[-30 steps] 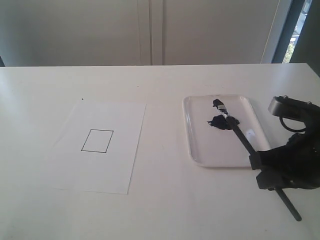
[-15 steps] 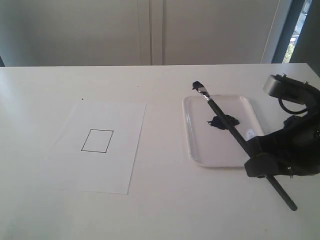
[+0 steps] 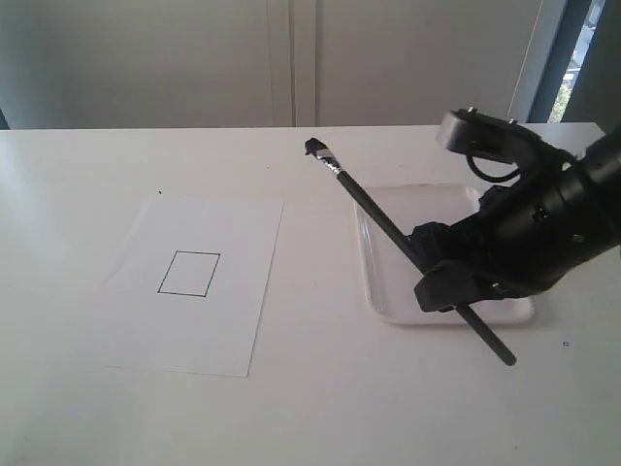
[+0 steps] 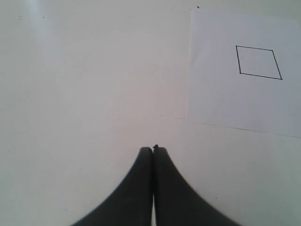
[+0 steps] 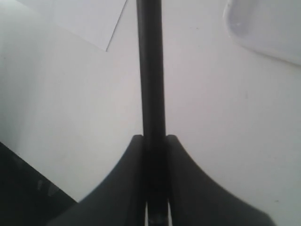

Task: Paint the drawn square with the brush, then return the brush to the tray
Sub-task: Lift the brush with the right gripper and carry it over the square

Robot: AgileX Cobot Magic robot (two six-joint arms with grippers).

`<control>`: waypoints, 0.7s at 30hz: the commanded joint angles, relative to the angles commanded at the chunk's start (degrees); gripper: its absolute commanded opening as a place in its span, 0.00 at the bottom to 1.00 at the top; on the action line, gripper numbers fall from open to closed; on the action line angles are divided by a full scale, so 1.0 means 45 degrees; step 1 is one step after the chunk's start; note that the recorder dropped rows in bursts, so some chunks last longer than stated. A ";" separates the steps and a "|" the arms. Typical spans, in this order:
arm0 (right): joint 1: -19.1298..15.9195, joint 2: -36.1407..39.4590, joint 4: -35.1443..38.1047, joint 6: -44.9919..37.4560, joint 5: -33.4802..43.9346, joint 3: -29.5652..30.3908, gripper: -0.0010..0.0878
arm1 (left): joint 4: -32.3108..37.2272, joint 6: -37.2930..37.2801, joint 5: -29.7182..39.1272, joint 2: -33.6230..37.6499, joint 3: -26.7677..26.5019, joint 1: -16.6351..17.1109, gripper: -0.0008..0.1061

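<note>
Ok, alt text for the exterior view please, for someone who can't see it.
The right claw grips the black brush by its handle, tilted above the white tray with its dark tip raised. Beside the tray lies a paper sheet bearing the drawn square, blank inside.

We find no text, label, brand, number or sign to read in any view; the paper sheet (image 3: 225, 330) carries only the drawn square (image 3: 188, 273), a plain black outline.
</note>
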 joint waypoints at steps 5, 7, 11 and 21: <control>0.0656 0.1106 0.0000 0.0000 -0.0293 -0.0504 0.01 | 0.0000 0.0000 0.0000 0.0000 0.0000 0.0000 0.01; 0.0947 0.1519 -0.0026 0.0000 -0.0409 -0.0688 0.01 | 0.0000 0.0000 0.0000 0.0000 0.0000 0.0000 0.01; 0.1594 0.2351 -0.0050 0.0000 -0.0566 -0.1118 0.01 | 0.0000 0.0000 0.0000 0.0000 0.0000 0.0000 0.01; 0.2557 0.3740 -0.0161 0.0000 -0.0535 -0.2342 0.01 | 0.0000 0.0000 0.0000 0.0000 0.0000 0.0000 0.01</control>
